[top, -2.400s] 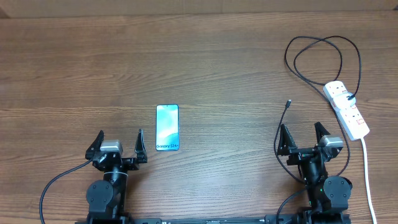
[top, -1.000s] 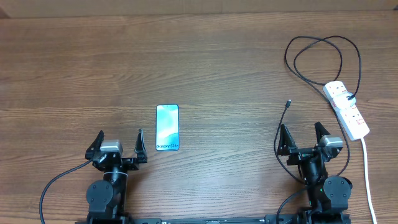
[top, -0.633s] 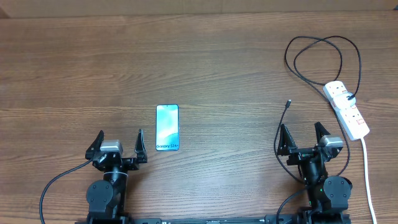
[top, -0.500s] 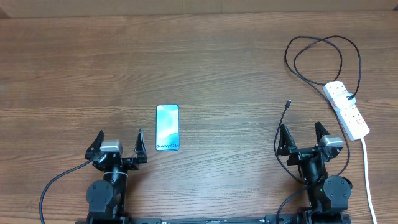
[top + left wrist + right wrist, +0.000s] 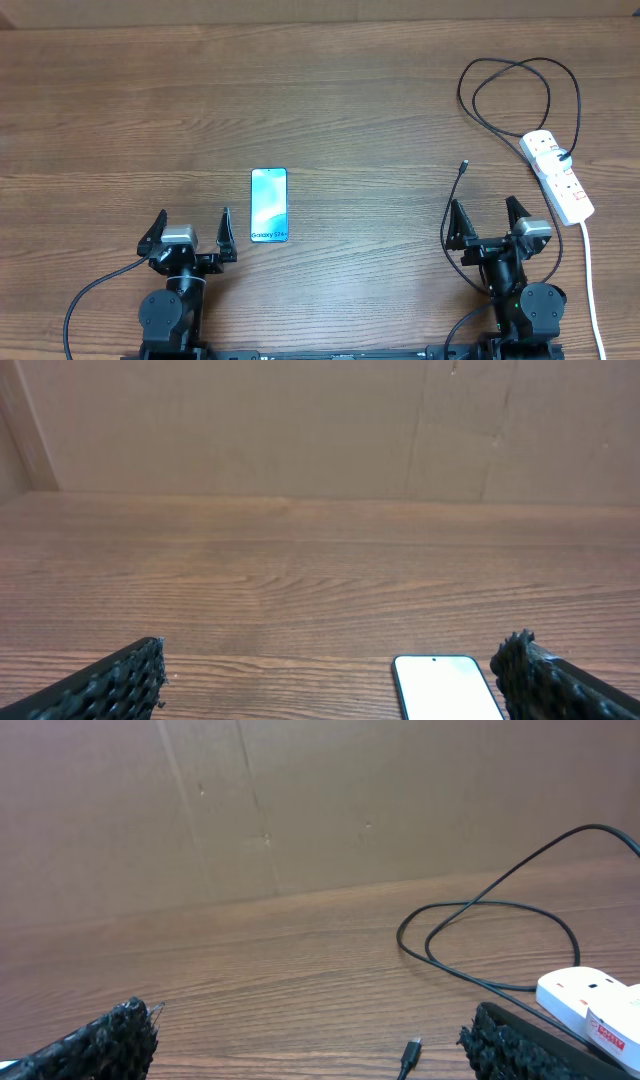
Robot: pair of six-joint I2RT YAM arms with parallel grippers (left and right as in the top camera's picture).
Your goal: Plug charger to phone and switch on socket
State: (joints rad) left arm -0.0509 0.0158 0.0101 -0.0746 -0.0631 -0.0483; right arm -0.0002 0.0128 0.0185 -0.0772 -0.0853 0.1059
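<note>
The phone (image 5: 269, 204) lies flat with a blue-teal screen, just right of my open, empty left gripper (image 5: 190, 228); in the left wrist view its top end (image 5: 445, 685) shows beside the right finger of that gripper (image 5: 335, 678). The charger is a thin black cable (image 5: 520, 75) looping at the back right; its connector tip (image 5: 464, 165) lies just ahead of my open, empty right gripper (image 5: 484, 217). The tip also shows in the right wrist view (image 5: 411, 1048), between the fingers of that gripper (image 5: 312, 1040). The white socket strip (image 5: 557, 176) with red switches lies right of that gripper, and shows in the right wrist view (image 5: 590, 1000).
The strip's white cord (image 5: 592, 275) runs toward the front edge at the far right. A brown cardboard wall (image 5: 300, 430) stands behind the wooden table (image 5: 330, 110).
</note>
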